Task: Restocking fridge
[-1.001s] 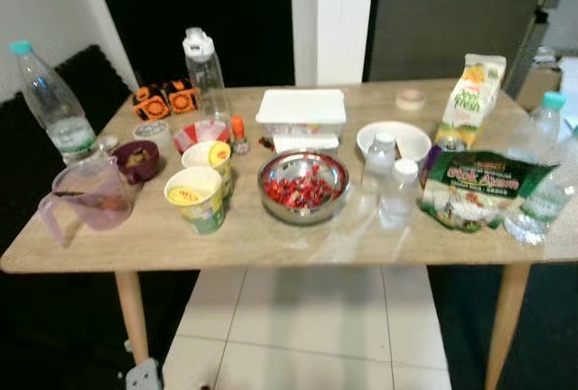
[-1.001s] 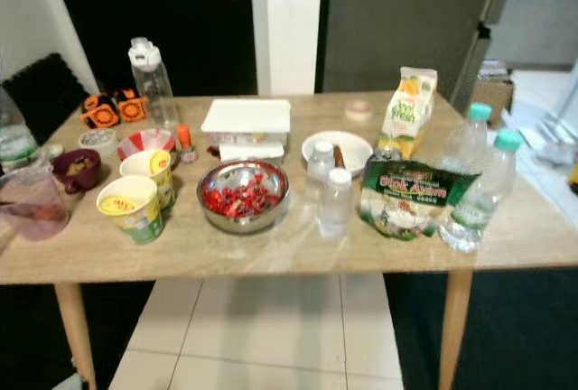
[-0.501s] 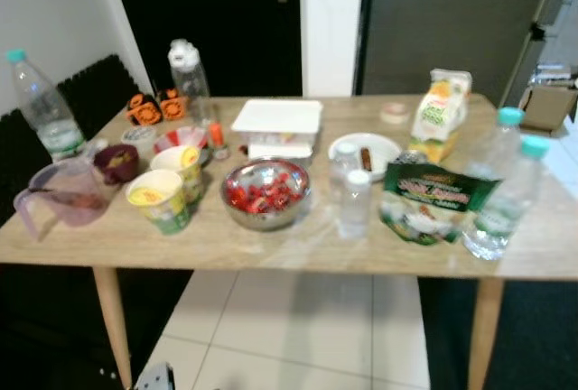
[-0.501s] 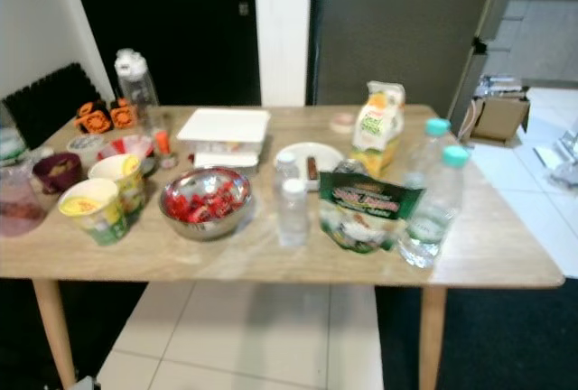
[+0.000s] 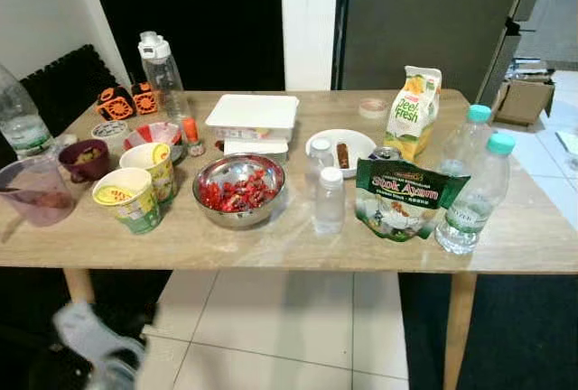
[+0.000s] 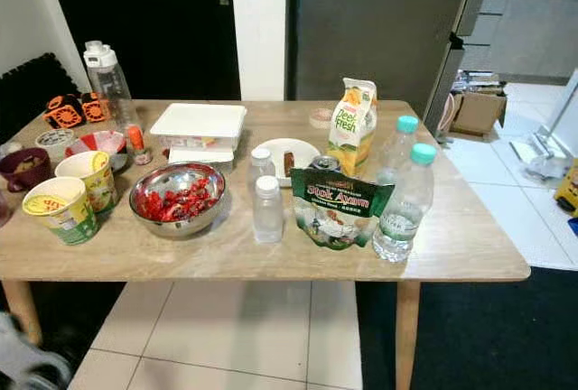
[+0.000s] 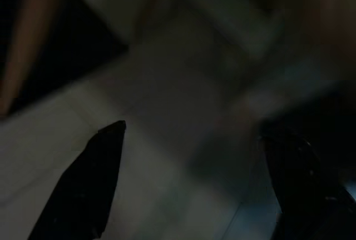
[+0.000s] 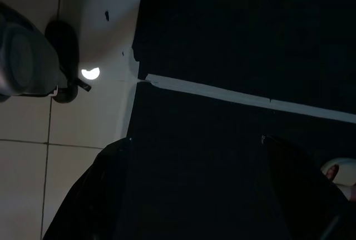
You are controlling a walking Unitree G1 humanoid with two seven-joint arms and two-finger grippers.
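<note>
Two grippers hang low over the floor with fingers spread apart and nothing between them: the left gripper [image 7: 192,181] above pale tiles, the right gripper [image 8: 194,187] above dark carpet. Ahead and higher, the table [image 5: 271,246] carries two water bottles [image 5: 468,193], a Stok Ayam pouch [image 5: 404,199] and, farther back, a juice carton [image 5: 413,112].

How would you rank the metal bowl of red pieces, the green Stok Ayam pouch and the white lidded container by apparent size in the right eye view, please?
1. White lidded container and metal bowl: they look alike; the container sits farther back, so I cannot rank them.
1. Stok Ayam pouch: about as large, though nearest the camera.
</note>
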